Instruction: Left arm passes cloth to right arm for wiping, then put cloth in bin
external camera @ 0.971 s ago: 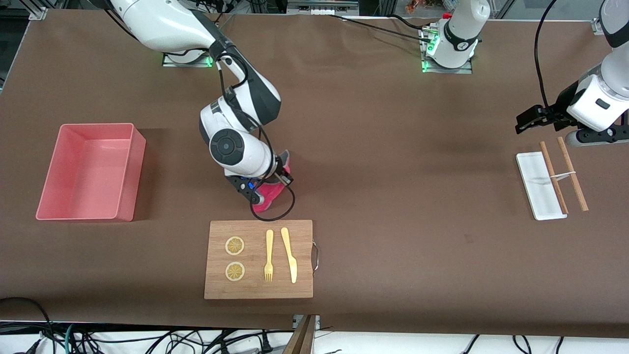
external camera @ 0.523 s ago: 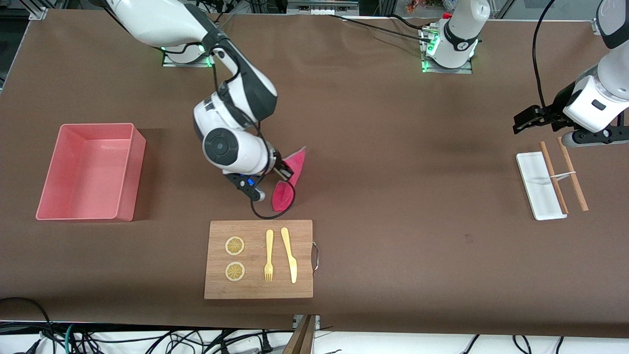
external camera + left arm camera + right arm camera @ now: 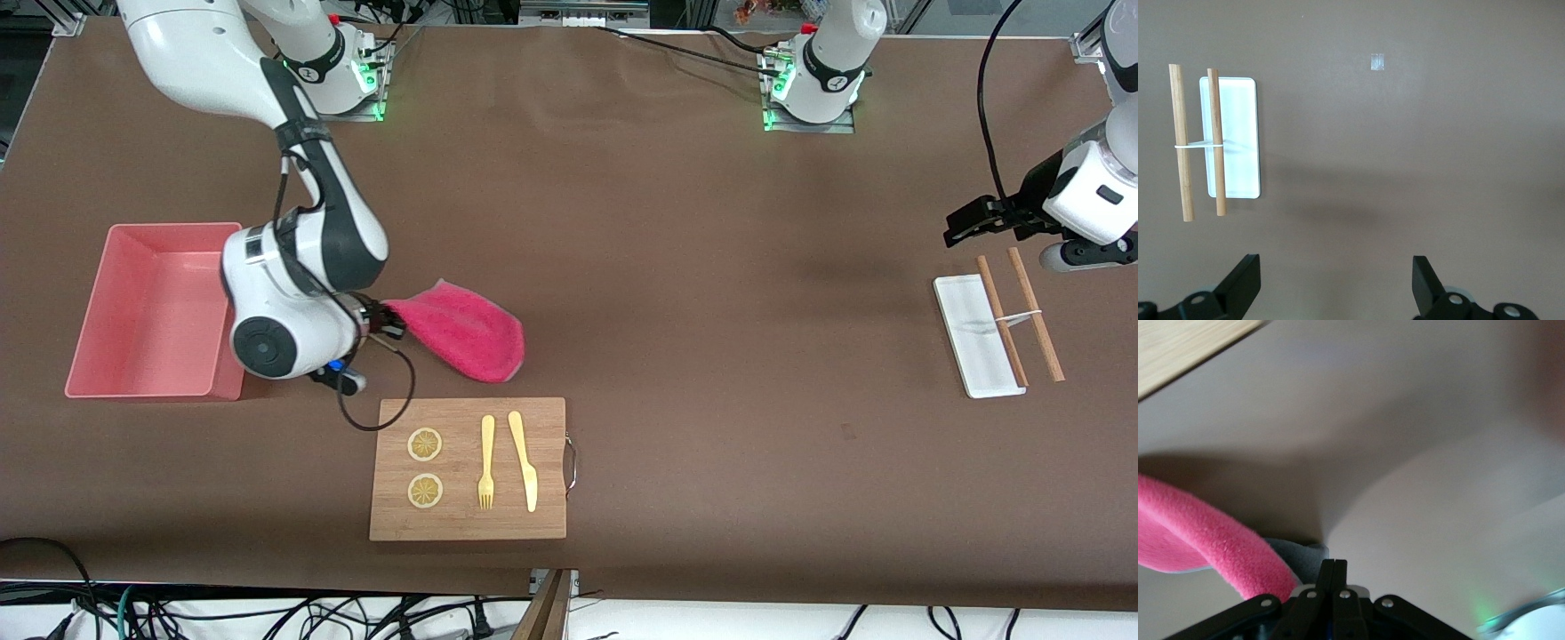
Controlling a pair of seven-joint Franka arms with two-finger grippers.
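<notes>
Crimson cloth [image 3: 462, 329] — pinched in right gripper [image 3: 384, 322] beside bin [image 3: 89, 356] | left gripper [image 3: 965, 224] — jaws apart, over table

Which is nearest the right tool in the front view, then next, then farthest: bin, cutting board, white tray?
From the right tool:
1. Cutting board, nearer the camera.
2. Bin, at the right arm's end; close to call with the board.
3. White tray, at the left arm's end.

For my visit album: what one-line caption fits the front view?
Right end effector carries the pink cloth toward the bin; left end effector waits open.
</notes>
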